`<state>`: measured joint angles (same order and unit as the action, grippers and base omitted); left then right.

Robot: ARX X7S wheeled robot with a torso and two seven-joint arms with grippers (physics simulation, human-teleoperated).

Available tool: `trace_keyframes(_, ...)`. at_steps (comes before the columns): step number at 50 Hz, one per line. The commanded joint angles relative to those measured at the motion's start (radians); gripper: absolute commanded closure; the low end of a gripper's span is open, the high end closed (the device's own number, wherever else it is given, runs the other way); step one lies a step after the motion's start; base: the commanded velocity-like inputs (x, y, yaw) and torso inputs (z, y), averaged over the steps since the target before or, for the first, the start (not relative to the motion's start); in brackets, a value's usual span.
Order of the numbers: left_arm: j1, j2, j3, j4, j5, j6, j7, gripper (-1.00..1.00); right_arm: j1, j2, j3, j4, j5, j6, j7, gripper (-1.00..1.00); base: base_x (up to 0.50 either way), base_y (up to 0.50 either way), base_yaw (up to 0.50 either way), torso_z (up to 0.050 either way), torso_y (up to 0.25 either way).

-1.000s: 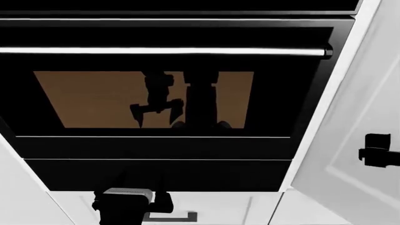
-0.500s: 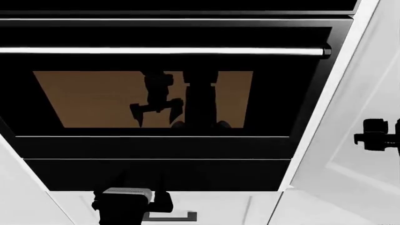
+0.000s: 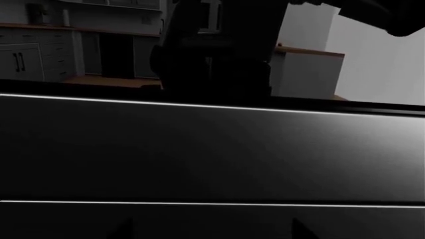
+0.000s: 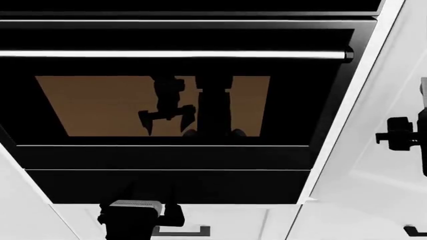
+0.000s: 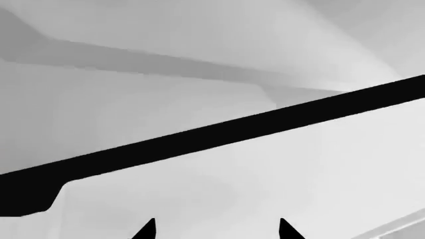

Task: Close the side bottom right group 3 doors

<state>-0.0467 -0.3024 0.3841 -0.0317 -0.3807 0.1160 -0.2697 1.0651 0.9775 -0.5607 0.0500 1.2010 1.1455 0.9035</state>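
White door (image 4: 393,90), one seen; right jaws (image 5: 216,230) apparently parted, left jaws' state unclear.

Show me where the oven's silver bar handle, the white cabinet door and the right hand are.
oven bar handle (image 4: 173,54): head view, mid-bar.
white cabinet door (image 4: 393,70): head view, upper panel.
right hand (image 5: 216,230): right wrist view, between the two fingertips.

Black glass oven door (image 4: 167,100) fills the head view — silver bar handle (image 4: 173,54) across its top; white drawer front (image 4: 227,222) below.
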Motion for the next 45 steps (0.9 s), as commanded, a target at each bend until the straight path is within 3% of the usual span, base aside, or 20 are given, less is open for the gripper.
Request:
trace_keyframes(1, -0.001, -0.001, 0.003, -0.003, -0.001, 0.000, -0.004, -1.00, 0.169, -0.131, 0.006, 0.151, -0.177, -0.252, -0.144, -1.00, 0.01, 0.00, 0.01, 0.000, 0.000)
trace_keyframes(11, -0.003, -0.002, 0.004, -0.009, -0.003, 0.004, -0.004, -1.00, 0.239, -0.231, -0.056, 0.295, -0.263, -0.301, -0.221, -1.00, 0.01, 0.00, 0.01, 0.000, 0.000)
trace_keyframes(33, -0.005, -0.005, 0.010, -0.010, -0.006, 0.006, -0.006, -1.00, 0.294, -0.275, -0.080, 0.345, -0.295, -0.313, -0.264, -1.00, 0.01, 0.00, 0.01, 0.000, 0.000)
trace_keyframes(39, -0.006, -0.005, 0.011, -0.013, -0.006, 0.009, -0.006, -1.00, 0.237, -0.224, -0.031, 0.196, -0.255, -0.355, -0.228, -1.00, 0.01, 0.00, 0.01, 0.000, 0.000)
trace_keyframes(45, -0.006, -0.006, 0.012, -0.014, -0.007, 0.011, -0.008, -1.00, 0.084, -0.112, 0.101, -0.124, -0.122, -0.429, -0.122, -1.00, 0.01, 0.00, 0.01, 0.000, 0.000)
